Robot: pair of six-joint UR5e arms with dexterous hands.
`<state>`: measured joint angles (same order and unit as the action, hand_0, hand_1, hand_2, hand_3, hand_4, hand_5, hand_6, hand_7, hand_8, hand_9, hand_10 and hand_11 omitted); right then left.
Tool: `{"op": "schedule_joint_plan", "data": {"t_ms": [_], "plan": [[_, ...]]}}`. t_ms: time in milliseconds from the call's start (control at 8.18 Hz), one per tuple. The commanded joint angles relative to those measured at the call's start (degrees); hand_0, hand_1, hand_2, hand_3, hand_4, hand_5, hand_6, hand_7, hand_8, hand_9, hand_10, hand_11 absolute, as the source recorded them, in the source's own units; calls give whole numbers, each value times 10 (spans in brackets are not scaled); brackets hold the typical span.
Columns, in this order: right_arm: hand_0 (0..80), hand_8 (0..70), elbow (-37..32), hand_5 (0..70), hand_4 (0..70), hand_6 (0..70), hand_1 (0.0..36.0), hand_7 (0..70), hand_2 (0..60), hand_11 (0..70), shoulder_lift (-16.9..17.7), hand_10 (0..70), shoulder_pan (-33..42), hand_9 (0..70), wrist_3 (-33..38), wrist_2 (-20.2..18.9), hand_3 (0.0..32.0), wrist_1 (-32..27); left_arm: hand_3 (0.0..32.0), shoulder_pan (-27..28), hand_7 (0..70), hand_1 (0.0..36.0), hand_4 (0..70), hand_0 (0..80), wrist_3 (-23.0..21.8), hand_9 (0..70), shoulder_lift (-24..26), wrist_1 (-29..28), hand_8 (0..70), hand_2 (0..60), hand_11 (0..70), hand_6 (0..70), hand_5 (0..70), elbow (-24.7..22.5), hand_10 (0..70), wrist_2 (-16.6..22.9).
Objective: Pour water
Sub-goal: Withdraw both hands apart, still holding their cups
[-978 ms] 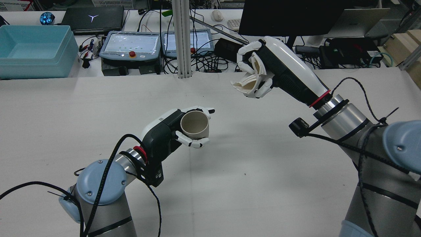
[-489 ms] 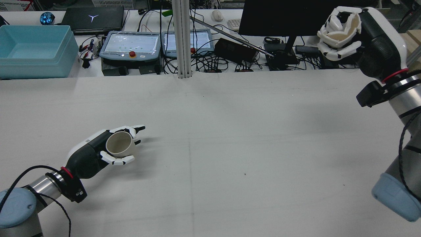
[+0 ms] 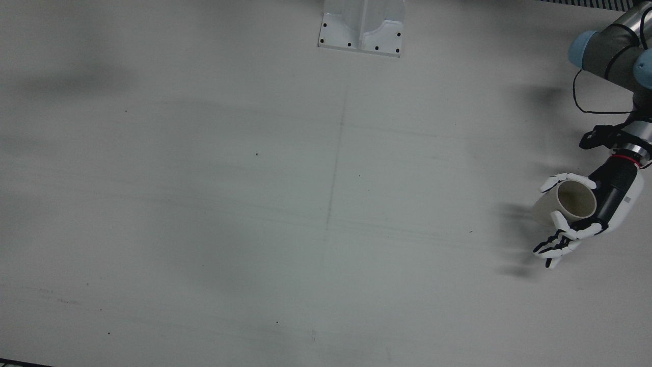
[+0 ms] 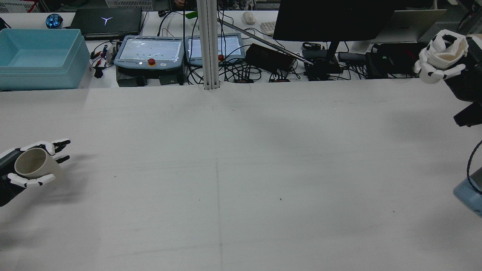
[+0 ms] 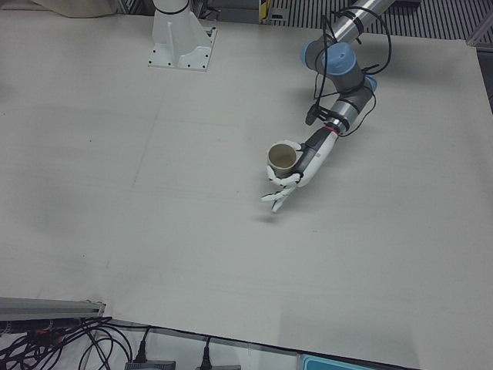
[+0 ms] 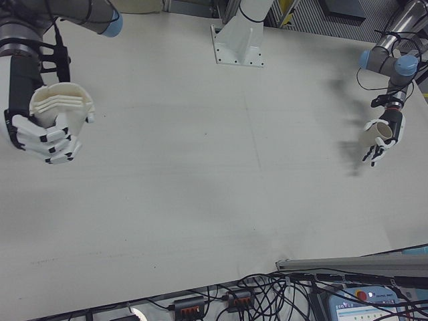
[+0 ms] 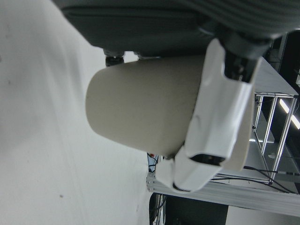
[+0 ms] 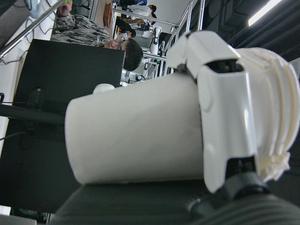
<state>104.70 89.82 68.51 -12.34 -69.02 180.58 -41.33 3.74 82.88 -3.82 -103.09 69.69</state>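
Observation:
A beige cup (image 4: 34, 163) is held in my left hand (image 4: 26, 182) at the far left edge of the rear view, just above the table, mouth tilted up. The same cup (image 3: 570, 201) and left hand (image 3: 614, 196) sit at the right edge of the front view. My right hand (image 6: 43, 137) is shut around a cream cup (image 6: 63, 103) with a ridged rim, raised high off the table. In the rear view that cup (image 4: 448, 51) is at the top right edge. Both hand views show fingers (image 8: 225, 112) wrapped on a cup wall (image 7: 140, 108).
Beyond the table's far edge stand a blue bin (image 4: 37, 56), two teach pendants (image 4: 148, 52), a dark monitor (image 4: 331, 19) and tangled cables. A metal post (image 4: 209, 45) rises at the middle back. A person (image 8: 119, 44) sits behind the monitor.
Both arms have swung apart: the left hand carried its cup from the table's middle to the far left, the right hand carried its cup out to the far right.

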Motion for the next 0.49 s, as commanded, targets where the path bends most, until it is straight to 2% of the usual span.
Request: {"op": "schedule_joint_plan", "data": {"t_ms": [0,122,244,367], "plan": [[751,585,-315,700,449,700,360,700,600,700,-4,587,-1,700,19,-12,0,-255,0,-69,220,360,658,800,-1,56,-64,-84,59,492,132,138,700,50,73,12],[714,598,-424,700,498,700,360,700,600,700,-40,591,-9,700,20,-12,0,-309,0,-68,226,355,670,800,1,58,-64,-101,60,488,132,142,700,83,74,12],[662,611,-491,700,557,700,360,700,600,700,-60,599,-16,700,19,-12,0,-350,0,-64,223,335,673,781,5,60,-63,-112,60,484,129,140,700,112,73,12],[652,610,-508,700,580,700,360,700,600,700,-62,598,-19,700,16,-10,0,-356,0,-62,220,326,666,757,8,58,-59,-116,59,470,129,137,700,130,74,12]]}}
